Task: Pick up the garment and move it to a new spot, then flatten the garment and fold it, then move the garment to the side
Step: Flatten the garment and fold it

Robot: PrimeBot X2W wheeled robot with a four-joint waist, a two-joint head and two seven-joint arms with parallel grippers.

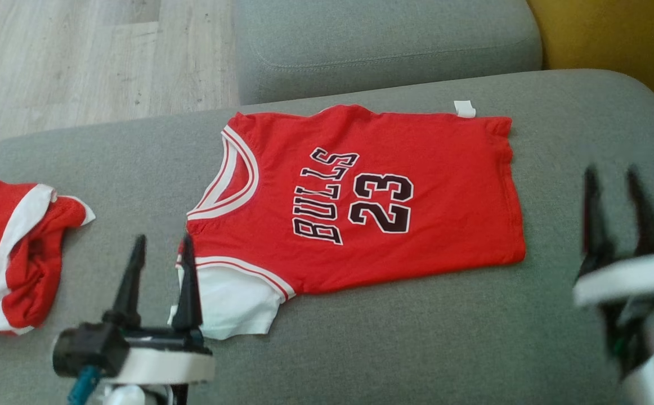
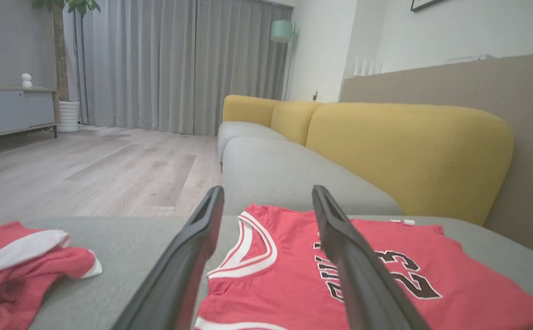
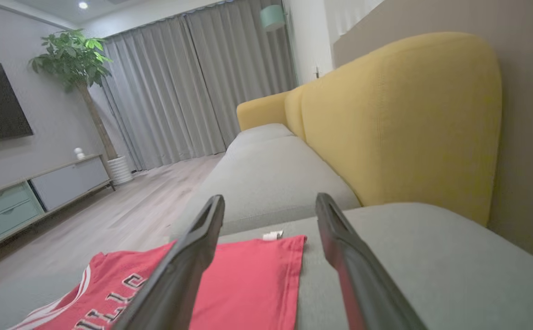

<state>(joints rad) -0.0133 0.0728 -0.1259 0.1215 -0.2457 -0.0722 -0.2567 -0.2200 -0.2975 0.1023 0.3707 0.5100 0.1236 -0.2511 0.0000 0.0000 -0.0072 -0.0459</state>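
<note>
The garment (image 1: 361,197) is a red jersey with "BULLS 23" on it, lying flat on the grey sofa seat (image 1: 417,337), neck to the left and hem to the right. A white sleeve sticks out at its near left corner. The jersey (image 2: 385,275) fills the lower right of the left wrist view, and the right wrist view catches the jersey's hem (image 3: 248,284). My left gripper (image 1: 161,253) hovers open at that sleeve corner, fingers empty. Beyond the hem, my right gripper (image 1: 614,191) stands open and empty over bare cushion.
A crumpled red and white garment (image 1: 12,259) lies at the seat's left end. A second grey cushion (image 1: 383,45) and yellow backrest (image 1: 614,39) sit behind. Wood floor (image 1: 79,56) lies past the sofa's far left edge.
</note>
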